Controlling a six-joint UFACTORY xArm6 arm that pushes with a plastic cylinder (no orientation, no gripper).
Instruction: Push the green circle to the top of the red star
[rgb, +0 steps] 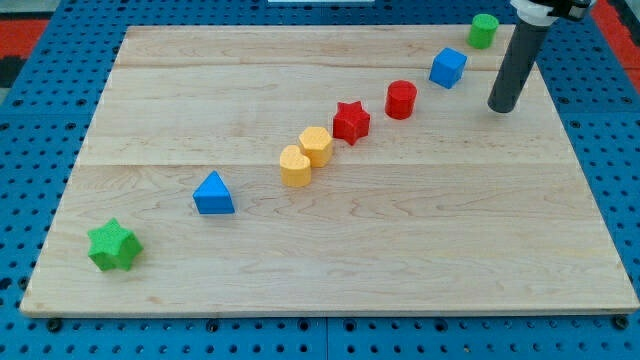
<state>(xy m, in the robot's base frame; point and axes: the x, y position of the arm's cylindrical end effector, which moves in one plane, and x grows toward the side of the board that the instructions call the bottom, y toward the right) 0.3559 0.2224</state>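
The green circle (484, 30) stands at the board's top right corner. The red star (351, 121) lies near the board's middle, well to the lower left of the green circle. My tip (501, 107) rests on the board below the green circle and right of the blue cube (448, 68). It touches no block. The rod runs up to the view's top right.
A red cylinder (401, 99) sits between the red star and the blue cube. A yellow hexagon (316, 145) and a yellow heart (295, 166) lie lower left of the star. A blue triangle (213, 194) and a green star (113, 246) lie farther lower left. The wooden board (330, 260) rests on blue pegboard.
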